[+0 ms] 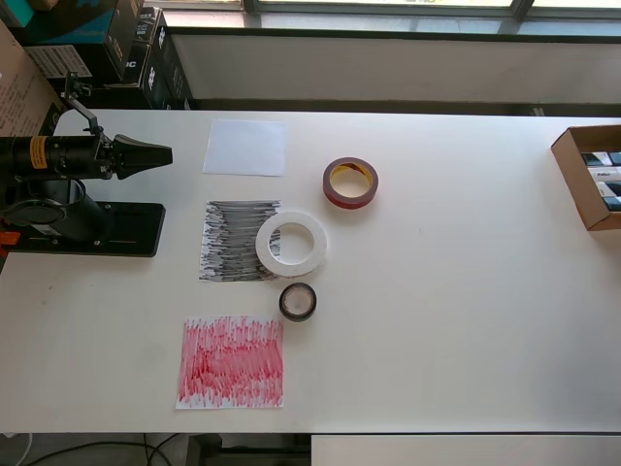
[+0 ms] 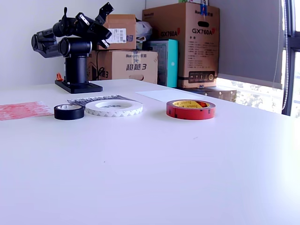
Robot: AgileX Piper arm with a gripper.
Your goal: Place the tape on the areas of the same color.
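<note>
The arm is sitting folded over its black base [image 1: 82, 228] at the overhead view's left edge of the white desk [image 1: 466, 291], with the pincer [image 1: 165, 153] pointing toward the sheets and holding nothing. Its jaws are looking drawn together in the overhead view, though whether they are fully clenched I cannot tell (the exterior view is showing them only at an angle, high above the base).

Three paper sheets are lying in a column down the overhead view. The plain white sheet [image 1: 245, 147] is lying farthest up and is carrying nothing. The black scribbled sheet [image 1: 228, 243] is lying in the middle, and the white tape ring [image 1: 291, 243] is resting flat partly on that sheet's right edge and partly on the bare desk. The red scribbled sheet [image 1: 231, 362] is lying lowest, also bare.

The dark red roll [image 1: 350, 183] with its yellowish core is lying flat on the desk, to the right of the white sheet and apart from it. The small black roll [image 1: 298, 302] is lying just below the white ring, near it, between the black and red sheets but on neither.

A cardboard box [image 1: 587, 175] is sitting at the overhead view's right edge, and stacked cartons [image 2: 180, 44] are standing behind the desk in the exterior view.
</note>
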